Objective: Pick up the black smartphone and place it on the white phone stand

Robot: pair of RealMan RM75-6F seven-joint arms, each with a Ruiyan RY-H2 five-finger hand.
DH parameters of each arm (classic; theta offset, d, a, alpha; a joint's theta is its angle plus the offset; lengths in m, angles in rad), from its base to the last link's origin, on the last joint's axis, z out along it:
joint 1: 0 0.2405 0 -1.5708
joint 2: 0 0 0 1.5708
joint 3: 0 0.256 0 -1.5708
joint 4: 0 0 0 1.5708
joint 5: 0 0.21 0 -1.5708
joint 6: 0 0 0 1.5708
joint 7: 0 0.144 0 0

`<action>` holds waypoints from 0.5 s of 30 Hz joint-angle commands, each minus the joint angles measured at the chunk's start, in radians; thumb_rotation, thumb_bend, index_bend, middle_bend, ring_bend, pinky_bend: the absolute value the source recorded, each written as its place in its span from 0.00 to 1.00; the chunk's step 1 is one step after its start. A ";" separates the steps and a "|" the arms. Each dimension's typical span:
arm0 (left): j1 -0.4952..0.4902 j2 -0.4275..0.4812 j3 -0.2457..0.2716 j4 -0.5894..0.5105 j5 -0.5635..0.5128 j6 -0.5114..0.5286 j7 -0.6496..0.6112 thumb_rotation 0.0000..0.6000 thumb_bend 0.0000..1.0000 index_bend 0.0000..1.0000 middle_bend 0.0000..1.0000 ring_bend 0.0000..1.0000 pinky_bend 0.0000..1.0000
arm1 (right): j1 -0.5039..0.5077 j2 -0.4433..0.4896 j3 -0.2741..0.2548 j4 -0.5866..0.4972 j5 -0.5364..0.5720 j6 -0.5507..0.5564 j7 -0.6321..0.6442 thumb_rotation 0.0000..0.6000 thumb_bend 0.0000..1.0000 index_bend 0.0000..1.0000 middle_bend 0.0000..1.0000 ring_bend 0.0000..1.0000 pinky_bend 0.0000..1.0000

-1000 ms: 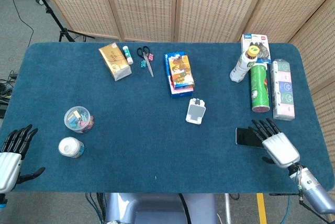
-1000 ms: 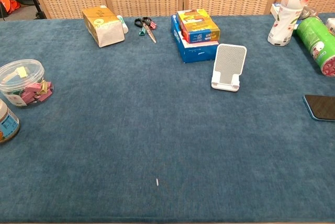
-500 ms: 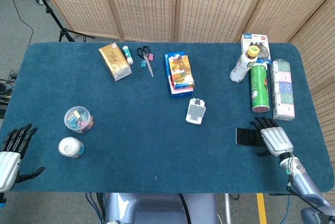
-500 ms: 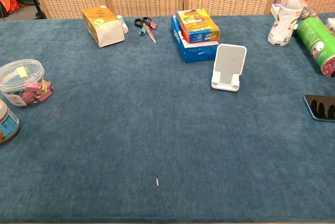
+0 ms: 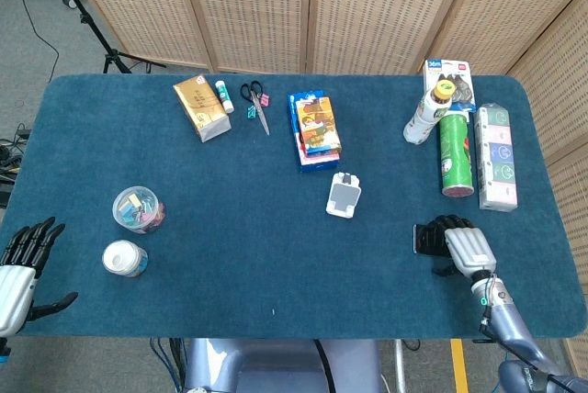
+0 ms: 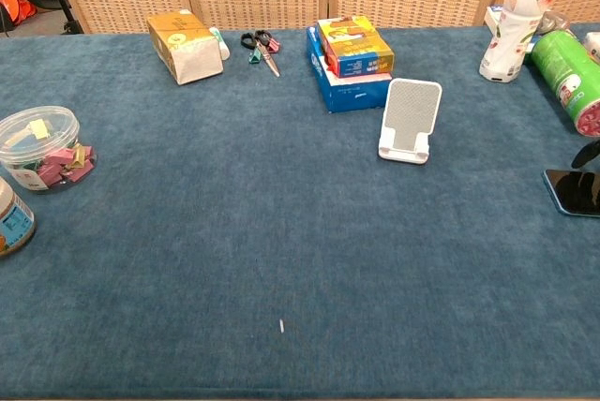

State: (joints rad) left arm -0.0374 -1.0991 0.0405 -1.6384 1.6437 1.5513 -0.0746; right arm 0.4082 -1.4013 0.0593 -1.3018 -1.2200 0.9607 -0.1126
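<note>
The black smartphone [image 5: 421, 239] lies flat on the blue cloth near the table's front right; in the chest view the smartphone [image 6: 565, 191] is cut by the right edge. My right hand [image 5: 462, 246] lies over its right part with fingers bent down onto it. Dark fingertips [image 6: 592, 191] stand on the screen, and one finger arches over its far edge. A firm grip does not show. The white phone stand [image 5: 344, 196] stands upright and bare mid-table, to the phone's left and further back; it also shows as the stand [image 6: 409, 120]. My left hand [image 5: 18, 269] hangs spread at the front left edge.
A green can [image 5: 454, 154], a bottle [image 5: 426, 116] and a long box [image 5: 496, 156] lie behind the phone. Stacked boxes [image 5: 313, 129] sit behind the stand. Scissors [image 5: 256, 104], a gold packet [image 5: 201, 106], a clip tub [image 5: 138, 208] and a small jar [image 5: 124, 258] are at the left.
My right hand has come down and left onto the phone, and its fingers went from stretched flat to bent down over it. The phone and left hand have stayed put.
</note>
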 commanded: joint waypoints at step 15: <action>-0.001 -0.002 0.001 -0.002 -0.001 -0.004 0.008 1.00 0.00 0.00 0.00 0.00 0.00 | -0.004 -0.031 0.025 0.070 0.051 -0.004 -0.027 1.00 0.00 0.22 0.18 0.14 0.18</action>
State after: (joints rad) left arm -0.0387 -1.1007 0.0409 -1.6406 1.6428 1.5476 -0.0671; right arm 0.4057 -1.4319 0.0830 -1.2302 -1.1720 0.9604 -0.1429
